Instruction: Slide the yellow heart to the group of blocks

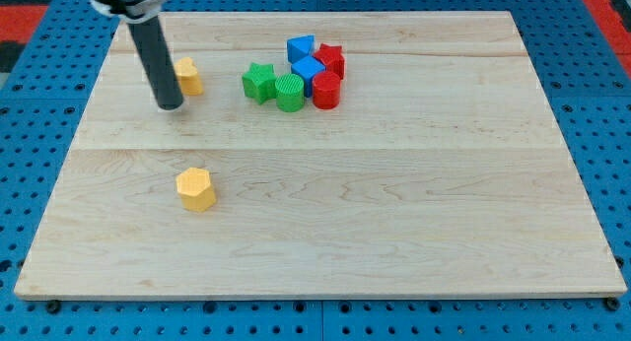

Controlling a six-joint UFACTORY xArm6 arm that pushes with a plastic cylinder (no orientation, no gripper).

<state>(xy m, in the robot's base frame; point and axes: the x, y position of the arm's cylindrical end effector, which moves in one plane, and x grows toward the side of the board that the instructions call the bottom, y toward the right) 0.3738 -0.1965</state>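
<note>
The yellow heart [188,76] lies near the view's top left, left of the group of blocks. My tip [171,104] touches the board just below and left of the heart, the rod right against it. The group holds a green star [258,82], a green cylinder [289,92], a red cylinder [326,90], a red star [331,58] and two blue blocks [308,67], [301,47]. The green star is the group block closest to the heart.
A yellow hexagon block [196,189] lies alone at the view's lower left. The wooden board [394,203] sits on a blue pegboard surface.
</note>
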